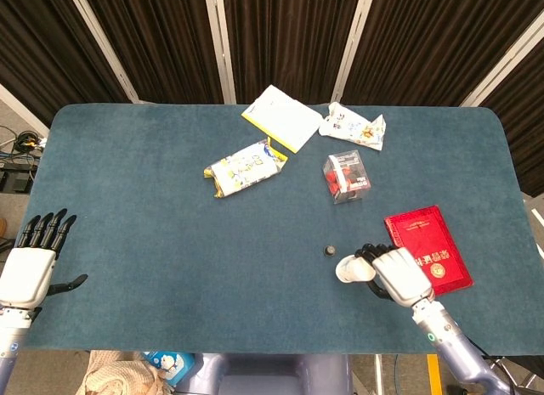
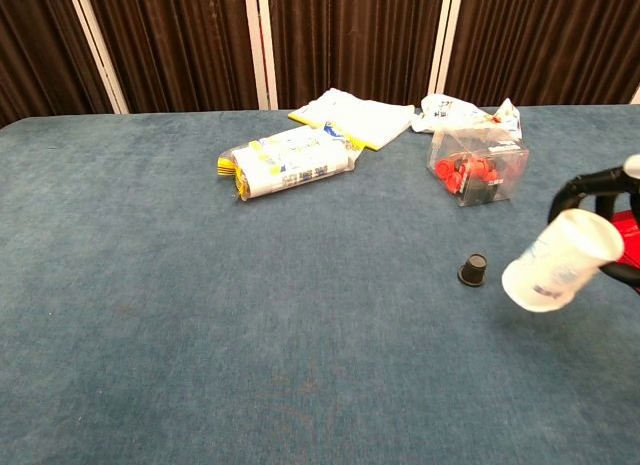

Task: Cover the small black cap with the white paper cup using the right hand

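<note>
The small black cap (image 1: 329,252) (image 2: 473,269) stands alone on the blue table. My right hand (image 1: 393,273) (image 2: 610,210) holds the white paper cup (image 1: 348,270) (image 2: 558,262) in the air, tilted with its mouth down and to the left. The cup hangs just right of the cap and a little above the cloth, apart from it. Far off at the table's left front corner, my left hand (image 1: 32,263) rests with fingers spread and nothing in it.
A red booklet (image 1: 427,248) lies right of the right hand. Behind the cap stand a clear box of red pieces (image 1: 346,176) (image 2: 478,165), a yellow-edged snack pack (image 1: 246,167) (image 2: 286,162), a white and yellow pad (image 1: 282,116) and a crumpled wrapper (image 1: 354,126).
</note>
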Tool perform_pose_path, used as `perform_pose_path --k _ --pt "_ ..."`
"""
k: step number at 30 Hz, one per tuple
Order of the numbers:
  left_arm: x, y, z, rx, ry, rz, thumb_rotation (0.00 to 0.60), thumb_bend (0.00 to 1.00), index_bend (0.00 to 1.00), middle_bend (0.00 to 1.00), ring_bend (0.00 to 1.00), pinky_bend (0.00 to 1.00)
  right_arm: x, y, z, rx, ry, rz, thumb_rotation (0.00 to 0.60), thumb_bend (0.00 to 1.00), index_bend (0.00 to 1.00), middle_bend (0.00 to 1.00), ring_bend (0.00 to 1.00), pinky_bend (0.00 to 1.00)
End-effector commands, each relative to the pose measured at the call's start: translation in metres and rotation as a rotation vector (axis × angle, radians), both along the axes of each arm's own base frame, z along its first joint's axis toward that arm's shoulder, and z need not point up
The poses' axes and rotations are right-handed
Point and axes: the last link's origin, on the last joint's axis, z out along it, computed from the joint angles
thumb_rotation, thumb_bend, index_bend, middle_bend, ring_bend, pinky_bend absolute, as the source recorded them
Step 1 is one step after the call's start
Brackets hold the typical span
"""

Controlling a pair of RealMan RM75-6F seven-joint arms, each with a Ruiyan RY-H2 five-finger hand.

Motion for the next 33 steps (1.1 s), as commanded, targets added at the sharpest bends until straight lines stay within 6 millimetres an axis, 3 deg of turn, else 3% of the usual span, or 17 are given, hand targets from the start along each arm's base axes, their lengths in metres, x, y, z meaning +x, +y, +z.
perform_pose_path --k 1,16,30,33 --pt "0.0 0.0 0.0 0.0 -0.002 0.001 0.6 0.0 0.0 0.0 0.0 0.0 0.008 -0.006 -0.006 -0.006 -0.018 0.006 0.6 0.44 0.4 0.33 0.4 0.5" --pt "0.001 0.001 0.002 0.003 -0.015 -0.001 0.6 0.0 0.0 0.0 0.0 0.0 0.023 -0.03 -0.034 -0.051 -0.039 0.02 0.6 0.44 0.4 0.33 0.4 0.5" --pt "0.002 -0.001 0.001 -0.004 -0.018 -0.006 0.6 0.0 0.0 0.0 0.0 0.0 0.017 -0.038 -0.046 -0.084 -0.007 0.001 0.6 0.44 0.4 0.33 0.4 0.5" --pt "0.002 -0.001 0.0 -0.007 -0.014 -0.007 0.6 0.0 0.0 0.0 0.0 0.0 0.016 -0.039 -0.047 -0.092 -0.001 -0.006 0.6 0.44 0.32 0.33 0.39 0.48"
